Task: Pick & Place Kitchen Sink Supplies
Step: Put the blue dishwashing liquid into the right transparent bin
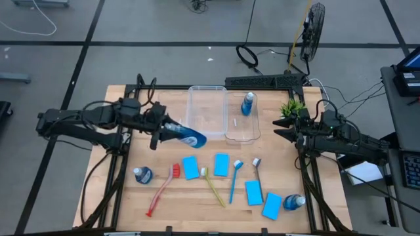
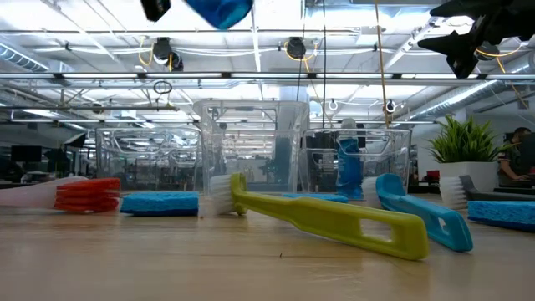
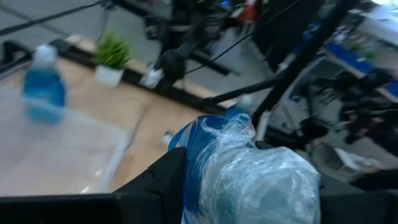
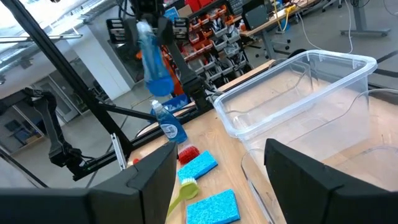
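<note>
Blue liquid fills the bottle (image 1: pixel 190 136) I have clamped in the left gripper (image 1: pixel 172 130), whose fingers are closed on it; it hangs tilted in the air beside the left corner of the empty clear bin (image 1: pixel 207 110), well above the bench (image 1: pixel 177 210). In the low view that bottle (image 2: pixel 219 11) shows only at the upper edge, high over the brushes.

My right gripper (image 1: pixel 283 128) waits near the potted plant (image 1: pixel 291 109) at the right side of the bench, its fingers standing apart with nothing between them.

A second bin (image 1: pixel 241 118) beside the first holds one upright blue bottle (image 1: pixel 247 103). Another bottle (image 1: pixel 142 174) stands near the left edge, and one more (image 1: pixel 294 202) lies at the right front corner, just beside a sponge (image 1: pixel 272 206).

Along the front I see the red brush (image 1: pixel 161 190), a sponge (image 1: pixel 190 167), the yellow-green brush (image 1: pixel 213 186), another sponge (image 1: pixel 221 164), the blue brush (image 1: pixel 234 180), the grey brush (image 1: pixel 257 169) and a fourth sponge (image 1: pixel 253 192), all lying flat on the wood.
</note>
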Robot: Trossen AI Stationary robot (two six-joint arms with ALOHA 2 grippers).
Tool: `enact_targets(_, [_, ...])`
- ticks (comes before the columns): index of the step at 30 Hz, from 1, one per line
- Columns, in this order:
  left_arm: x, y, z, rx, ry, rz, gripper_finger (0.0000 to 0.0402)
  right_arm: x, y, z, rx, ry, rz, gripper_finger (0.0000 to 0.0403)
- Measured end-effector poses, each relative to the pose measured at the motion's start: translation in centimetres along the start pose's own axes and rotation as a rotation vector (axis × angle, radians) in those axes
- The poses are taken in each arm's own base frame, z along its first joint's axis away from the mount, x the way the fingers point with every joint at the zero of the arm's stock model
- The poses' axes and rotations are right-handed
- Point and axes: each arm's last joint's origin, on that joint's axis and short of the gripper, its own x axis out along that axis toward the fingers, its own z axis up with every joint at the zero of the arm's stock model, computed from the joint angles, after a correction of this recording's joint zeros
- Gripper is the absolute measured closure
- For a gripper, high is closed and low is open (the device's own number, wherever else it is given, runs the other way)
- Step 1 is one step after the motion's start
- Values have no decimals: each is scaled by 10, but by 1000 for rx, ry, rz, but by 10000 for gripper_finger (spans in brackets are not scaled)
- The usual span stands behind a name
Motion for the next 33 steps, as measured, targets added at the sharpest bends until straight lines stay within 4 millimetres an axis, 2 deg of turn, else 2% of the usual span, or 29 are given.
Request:
enact_targets(8, [21, 1, -1, 3, 23, -92, 229, 0, 0, 0, 0, -3, 1, 174])
enact_targets(19, [41, 8, -5, 3, 24, -51, 229, 4, 3, 6, 10, -53, 28, 174])
enact_targets(24, [57, 12, -5, 59, 23, 13, 229, 20, 5, 15, -32, -93, 56, 174])
enact_targets(33, [89, 7, 23, 190, 47, 60, 229, 54, 0, 16, -121, -49, 63, 174])
